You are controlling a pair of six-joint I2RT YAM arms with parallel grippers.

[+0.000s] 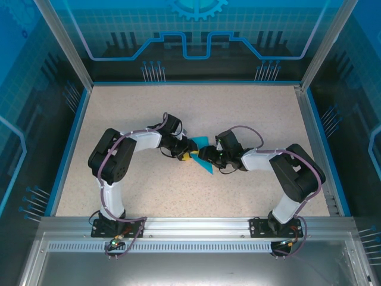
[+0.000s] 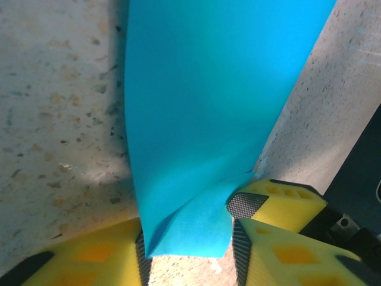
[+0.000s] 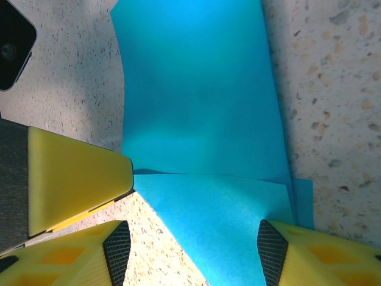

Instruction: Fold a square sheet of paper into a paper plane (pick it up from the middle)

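1. Top view: the sheet of paper [image 1: 200, 143], turquoise and already creased, lies near the middle of the speckled table [image 1: 250, 113]. Both arms meet over it.
2. The left gripper [image 1: 187, 155] comes in from the sheet's 9 o'clock side and the right gripper [image 1: 204, 156] from its 3 o'clock side. The two tips are just beside each other. One pointed corner of the sheet shows toward 12 o'clock of the tips and another toward 5 o'clock.
3. Left wrist view: the left gripper [image 2: 190, 253] has its jaws partly spread. A raised, folded end of the sheet of paper [image 2: 208, 107] sits in the gap and the rest runs away toward 12 o'clock.
4. The fold's edge lies against the pad at 7 o'clock [image 2: 141, 257] and close to the pad at 5 o'clock [image 2: 240, 253]. Whether the pads actually press it cannot be told.
5. A yellow finger of the right gripper [image 2: 280, 205] sits at 4 o'clock, touching the sheet's edge.
6. Right wrist view: the right gripper [image 3: 193, 257] is spread wide and astride the sheet of paper [image 3: 196, 101]. A folded flap lies flat between the pads without being pinched.
7. A finger of the left gripper [image 3: 77, 179] lies at 9 o'clock, its tip at the crease.
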